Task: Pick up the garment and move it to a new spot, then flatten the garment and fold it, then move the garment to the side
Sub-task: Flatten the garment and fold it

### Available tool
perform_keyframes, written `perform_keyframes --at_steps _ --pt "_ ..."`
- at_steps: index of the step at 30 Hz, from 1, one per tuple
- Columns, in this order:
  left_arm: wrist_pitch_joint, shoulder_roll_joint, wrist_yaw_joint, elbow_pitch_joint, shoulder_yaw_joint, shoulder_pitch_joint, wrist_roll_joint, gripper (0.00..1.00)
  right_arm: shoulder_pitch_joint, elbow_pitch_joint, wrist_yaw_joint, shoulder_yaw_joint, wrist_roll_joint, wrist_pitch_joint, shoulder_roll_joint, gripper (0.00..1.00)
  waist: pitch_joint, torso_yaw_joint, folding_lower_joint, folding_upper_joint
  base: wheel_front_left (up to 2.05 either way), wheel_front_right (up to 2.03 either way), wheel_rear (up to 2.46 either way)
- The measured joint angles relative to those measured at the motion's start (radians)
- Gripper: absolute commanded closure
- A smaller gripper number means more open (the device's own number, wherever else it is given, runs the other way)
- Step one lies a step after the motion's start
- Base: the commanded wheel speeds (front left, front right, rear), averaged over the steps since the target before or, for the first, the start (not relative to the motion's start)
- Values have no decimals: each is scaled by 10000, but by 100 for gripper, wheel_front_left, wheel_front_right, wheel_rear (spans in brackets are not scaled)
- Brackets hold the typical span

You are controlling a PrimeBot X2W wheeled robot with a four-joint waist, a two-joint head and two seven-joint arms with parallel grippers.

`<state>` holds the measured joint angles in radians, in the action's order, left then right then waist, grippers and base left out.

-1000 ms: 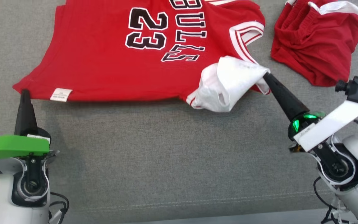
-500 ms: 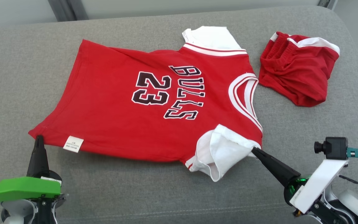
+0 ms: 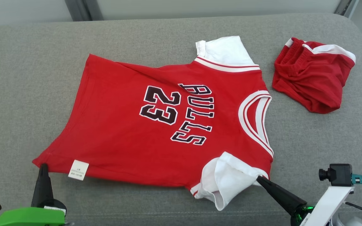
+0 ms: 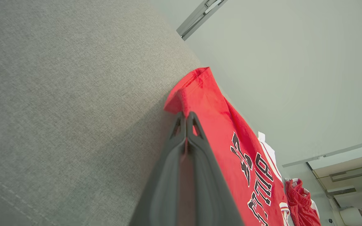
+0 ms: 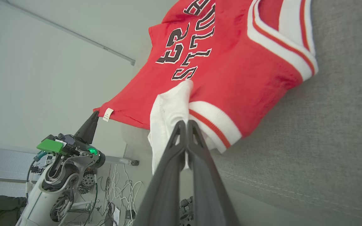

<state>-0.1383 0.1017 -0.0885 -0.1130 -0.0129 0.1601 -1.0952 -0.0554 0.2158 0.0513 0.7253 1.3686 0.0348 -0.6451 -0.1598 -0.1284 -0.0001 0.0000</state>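
At their tips, left gripper pinched the garment hem, right gripper the sleeve. Even outward tension was needed

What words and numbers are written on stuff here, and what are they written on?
"BULLS": black, white-outlined letters on the red jersey.
"23": beside that word, on the same jersey.
White label at the jersey's hem: print too small to read.
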Motion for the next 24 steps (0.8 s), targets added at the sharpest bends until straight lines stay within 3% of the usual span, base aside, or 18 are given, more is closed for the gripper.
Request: perform_keyframes --at_steps 14,24 --pt "115 50 -104 -660 194 870 58 100 -159 368 2 242 -15 -219 -441 100 -515 153 0 0 0 0 0" --pt "353 224 -232 -119 130 959 410 100 -39 328 0 244 -320 -370 -585 100 -741 526 0 0 0 0 0"
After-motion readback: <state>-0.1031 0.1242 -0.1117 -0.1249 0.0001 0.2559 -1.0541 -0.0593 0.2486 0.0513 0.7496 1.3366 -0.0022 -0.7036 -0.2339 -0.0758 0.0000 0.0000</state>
